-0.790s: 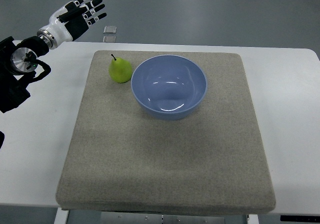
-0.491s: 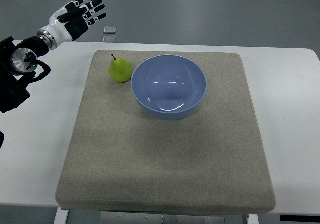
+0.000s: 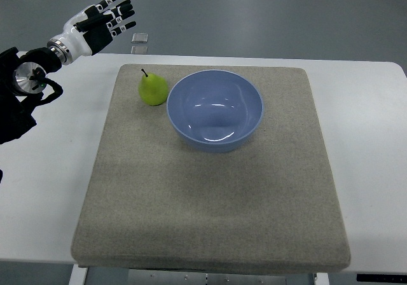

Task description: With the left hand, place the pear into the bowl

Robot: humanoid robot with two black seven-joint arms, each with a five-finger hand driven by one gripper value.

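we see the left hand (image 3: pixel 102 21) raised at the upper left, beyond the far edge of the table (image 3: pixel 375 139), its fingers (image 3: pixel 121 8) spread wide and straight and holding nothing, with its arm coming in from the left edge. the pear (image 3: pixel 153 89) stands upright on the mat (image 3: pixel 210 202) near its far left corner, stem up, just beside the left rim of the bowl (image 3: pixel 215 110) and well apart from the hand. the bowl sits on the far half of the mat with nothing inside it.
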